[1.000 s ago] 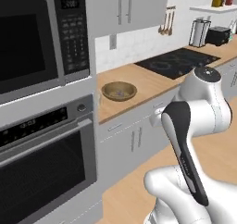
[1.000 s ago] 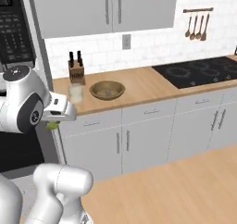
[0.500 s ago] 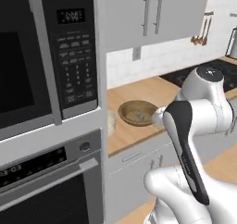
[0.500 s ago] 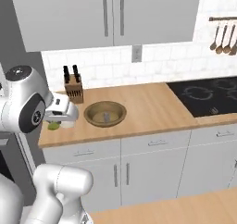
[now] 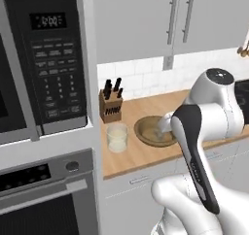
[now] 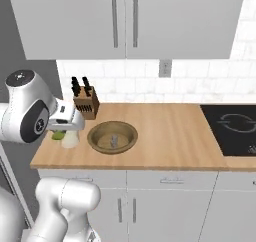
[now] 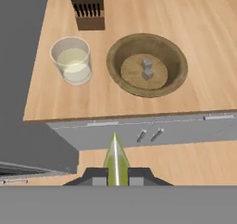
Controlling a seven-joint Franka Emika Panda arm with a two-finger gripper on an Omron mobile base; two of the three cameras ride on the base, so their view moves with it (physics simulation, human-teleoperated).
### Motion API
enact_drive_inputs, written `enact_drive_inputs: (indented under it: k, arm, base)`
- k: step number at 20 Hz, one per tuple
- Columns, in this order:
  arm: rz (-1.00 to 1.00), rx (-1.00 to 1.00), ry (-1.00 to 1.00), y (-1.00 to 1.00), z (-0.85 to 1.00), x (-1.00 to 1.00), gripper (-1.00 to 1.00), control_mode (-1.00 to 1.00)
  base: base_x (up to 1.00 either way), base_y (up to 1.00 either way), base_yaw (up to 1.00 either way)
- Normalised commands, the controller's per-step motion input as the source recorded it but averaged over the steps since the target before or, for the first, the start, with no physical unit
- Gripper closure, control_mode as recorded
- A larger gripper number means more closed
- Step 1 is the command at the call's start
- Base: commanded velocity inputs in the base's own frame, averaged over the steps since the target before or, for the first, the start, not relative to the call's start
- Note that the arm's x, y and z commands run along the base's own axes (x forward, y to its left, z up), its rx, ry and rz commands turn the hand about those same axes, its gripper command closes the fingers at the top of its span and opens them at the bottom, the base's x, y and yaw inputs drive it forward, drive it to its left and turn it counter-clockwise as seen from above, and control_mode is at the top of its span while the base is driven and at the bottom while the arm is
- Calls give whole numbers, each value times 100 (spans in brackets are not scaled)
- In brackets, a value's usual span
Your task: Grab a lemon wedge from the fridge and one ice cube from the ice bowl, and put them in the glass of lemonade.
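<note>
Your pincer [image 7: 116, 181] is pinching the lemon wedge [image 7: 115, 162] — carry step. Next, bring it over the glass of lemonade [image 7: 71, 60] on the surface [image 7: 203, 47], then release.

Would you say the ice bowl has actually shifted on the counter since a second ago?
No. The ice bowl sits right of the knife block as before; the whole picture shifted because the base drove closer.

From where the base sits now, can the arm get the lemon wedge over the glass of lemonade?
Probably yes. The gripper is shut on the lemon wedge, before the counter's edge, and the glass of lemonade stands open-topped near that edge. The ice bowl and knife block sit aside.
</note>
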Motion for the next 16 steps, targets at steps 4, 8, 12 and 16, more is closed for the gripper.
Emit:
enact_drive_inputs:
  k: [4, 8, 12, 16]
  arm:
    - [0, 0, 0, 0, 0, 0, 100, 100]
    - [0, 0, 0, 0, 0, 0, 100, 100]
    - [17, 0, 0, 24, -16, 52, 100, -100]
    - [21, 1, 0, 78, -51, 73, 100, -100]
  base:
    - [94, 3, 28]
    - [100, 25, 22]
    - [25, 5, 5]
    - [0, 0, 0]
